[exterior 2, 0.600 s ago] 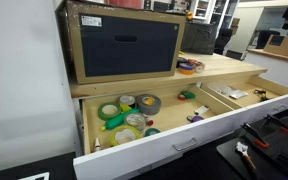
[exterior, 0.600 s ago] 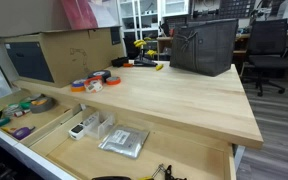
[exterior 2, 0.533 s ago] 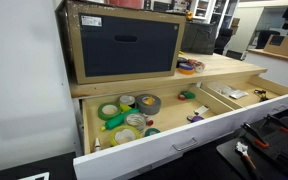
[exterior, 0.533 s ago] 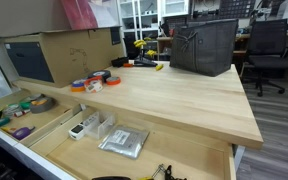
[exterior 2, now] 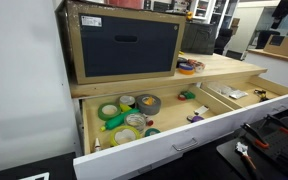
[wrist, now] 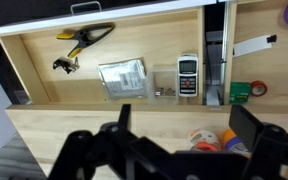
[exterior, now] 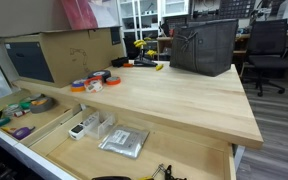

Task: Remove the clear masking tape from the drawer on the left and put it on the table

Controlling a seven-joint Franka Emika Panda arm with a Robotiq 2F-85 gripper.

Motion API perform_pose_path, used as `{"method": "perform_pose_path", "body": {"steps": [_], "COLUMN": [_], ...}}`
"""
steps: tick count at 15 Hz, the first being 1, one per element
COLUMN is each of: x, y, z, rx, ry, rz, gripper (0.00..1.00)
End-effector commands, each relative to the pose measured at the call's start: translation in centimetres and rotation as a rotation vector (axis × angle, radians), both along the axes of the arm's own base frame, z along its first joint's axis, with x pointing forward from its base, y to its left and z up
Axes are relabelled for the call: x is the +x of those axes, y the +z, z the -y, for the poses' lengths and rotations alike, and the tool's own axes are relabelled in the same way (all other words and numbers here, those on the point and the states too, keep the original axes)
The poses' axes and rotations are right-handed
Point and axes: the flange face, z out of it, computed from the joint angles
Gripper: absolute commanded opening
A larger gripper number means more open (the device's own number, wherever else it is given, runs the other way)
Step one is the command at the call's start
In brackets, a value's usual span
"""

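Note:
The narrow pale-wood drawer (exterior 2: pixel 144 152) stands open and holds several tape rolls; it also shows in the other exterior view (exterior: pixel 41 118). A whitish translucent roll (exterior 2: pixel 135 121), likely the clear masking tape, lies among green and grey rolls. In the wrist view only one end of the drawer (wrist: pixel 274 65) shows, and the clear tape is out of view there. My gripper (wrist: pixel 184 113) is open and empty above the table (wrist: pixel 84 125), over the coloured rolls (wrist: pixel 212 141). The gripper shows at the top right edge of the second exterior view.
The wider drawer (exterior: pixel 159 150) is open with a clear organiser (exterior: pixel 94 125), a plastic bag (wrist: pixel 122 77), a meter (wrist: pixel 188 75) and pliers (wrist: pixel 84 38). On the table (exterior: pixel 174 95) stand a cardboard box (exterior: pixel 69 50), coloured rolls (exterior: pixel 92 82) and a dark bin (exterior: pixel 204 45).

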Motion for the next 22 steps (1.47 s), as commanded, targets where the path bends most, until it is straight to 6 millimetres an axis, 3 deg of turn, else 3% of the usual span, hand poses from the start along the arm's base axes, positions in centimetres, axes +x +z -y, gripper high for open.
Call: {"method": "perform_pose_path", "body": {"steps": [1, 5, 14, 22], "x": [2.5, 5.1, 10.6, 14.0], "y": [0.2, 0.3, -1.9, -4.7], "z": [-5.4, -9.1, -11.1, -14.9], "rx": [0.028, 0.083, 0.169, 0.103], "ry": [0.055, 0.105, 0.111, 0.104], "rz": [-0.017, -0.039, -0.139, -0.171], "gripper": [1.00, 1.00, 1.00, 1.00]}}
